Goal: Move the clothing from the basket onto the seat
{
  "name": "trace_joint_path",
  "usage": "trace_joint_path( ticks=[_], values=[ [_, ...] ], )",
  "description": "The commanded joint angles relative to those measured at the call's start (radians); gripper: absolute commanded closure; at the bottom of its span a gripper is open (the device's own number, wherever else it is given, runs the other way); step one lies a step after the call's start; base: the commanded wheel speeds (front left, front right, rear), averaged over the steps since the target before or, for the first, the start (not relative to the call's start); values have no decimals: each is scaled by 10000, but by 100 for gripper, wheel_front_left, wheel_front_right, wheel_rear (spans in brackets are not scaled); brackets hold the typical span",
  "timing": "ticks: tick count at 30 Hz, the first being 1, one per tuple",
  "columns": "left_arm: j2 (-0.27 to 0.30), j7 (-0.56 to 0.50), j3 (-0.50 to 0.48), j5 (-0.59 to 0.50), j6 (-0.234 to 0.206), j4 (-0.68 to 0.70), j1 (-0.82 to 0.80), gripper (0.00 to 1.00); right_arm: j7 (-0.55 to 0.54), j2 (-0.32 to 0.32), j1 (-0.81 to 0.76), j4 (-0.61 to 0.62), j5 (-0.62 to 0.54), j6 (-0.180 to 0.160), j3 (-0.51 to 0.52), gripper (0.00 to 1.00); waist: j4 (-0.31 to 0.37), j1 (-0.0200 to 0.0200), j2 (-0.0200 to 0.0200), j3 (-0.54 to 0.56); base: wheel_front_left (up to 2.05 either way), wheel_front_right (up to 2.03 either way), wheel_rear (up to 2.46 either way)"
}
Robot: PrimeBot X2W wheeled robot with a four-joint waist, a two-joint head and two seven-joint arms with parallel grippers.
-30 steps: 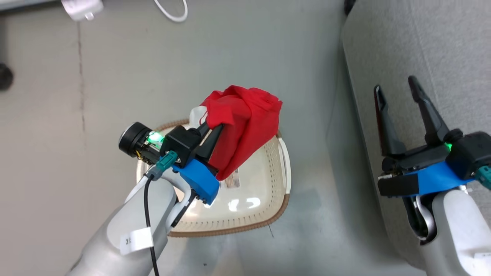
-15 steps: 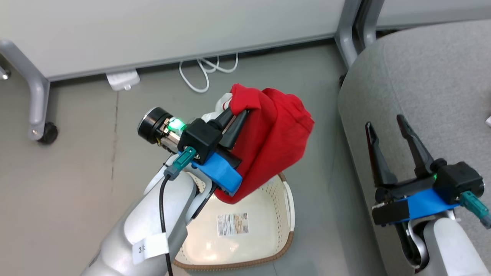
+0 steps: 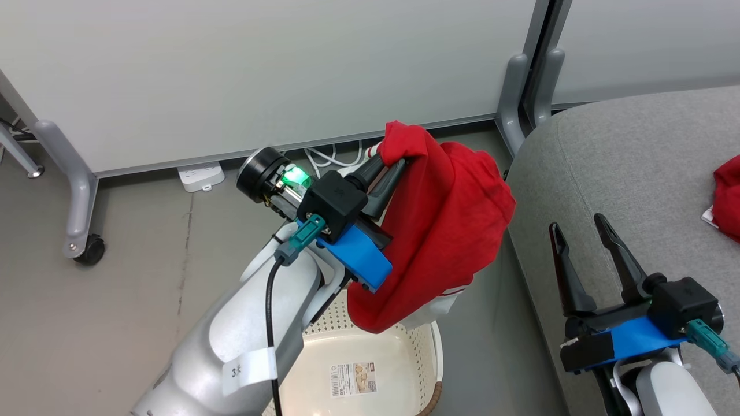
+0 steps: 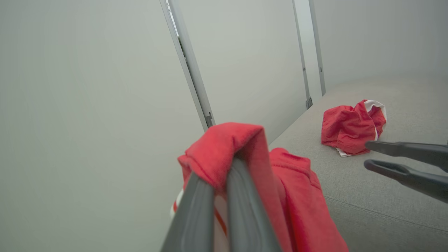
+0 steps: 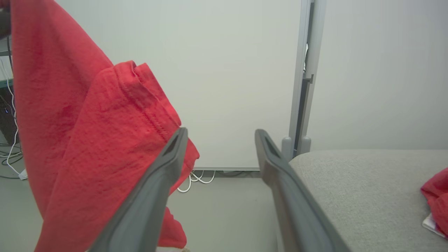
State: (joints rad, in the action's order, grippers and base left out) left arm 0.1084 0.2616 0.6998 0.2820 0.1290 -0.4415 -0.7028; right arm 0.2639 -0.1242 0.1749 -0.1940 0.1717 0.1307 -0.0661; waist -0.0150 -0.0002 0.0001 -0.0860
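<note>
One red garment (image 3: 451, 231) hung in the air, pinched at its top fold by the left pincer (image 3: 388, 173), whose two dark fingers were clenched tight on the cloth. The fabric draped down to the right of those fingers. Its lower end, edged with white trim, dangled over the far side of the basket (image 3: 435, 352); whether it touched the rim could not be told. The basket stood on the floor (image 3: 115, 300) beneath the left arm, with a label sticker (image 3: 352, 378) on its cream bottom.

A second red garment (image 4: 351, 126) lay crumpled on the grey seat (image 3: 624, 162), well apart from the held one, a bit of white showing at its edge. The seat stood just to the right of the basket.

The right pincer (image 3: 577, 222) hovered over the seat's near edge, its fingers spread wide and released, grasping nothing, with the hanging garment close on its left.

Behind everything stood pale wall panels (image 3: 289, 69) on grey legs, one leg ending in a caster wheel (image 3: 89, 252). A white power strip (image 3: 199, 175) and a looped white cable (image 3: 324, 157) lay on the floor at the foot of the panels.
</note>
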Motion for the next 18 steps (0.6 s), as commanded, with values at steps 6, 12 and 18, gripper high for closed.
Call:
trace_joint_path(
  ticks=[6,12,18],
  values=[
    [74,50,131,94,23,-24,34,100,8,49,-211,22,68,1,53,0,-6,2,-1,125,0,0,0],
    [107,50,201,137,24,-29,82,100,8,-21,-51,164,0,1,-104,0,-50,2,-1,127,0,0,0],
    [104,50,212,144,24,-49,46,100,8,-308,455,437,-124,1,-836,0,-58,2,-1,83,0,0,0]
  ],
)
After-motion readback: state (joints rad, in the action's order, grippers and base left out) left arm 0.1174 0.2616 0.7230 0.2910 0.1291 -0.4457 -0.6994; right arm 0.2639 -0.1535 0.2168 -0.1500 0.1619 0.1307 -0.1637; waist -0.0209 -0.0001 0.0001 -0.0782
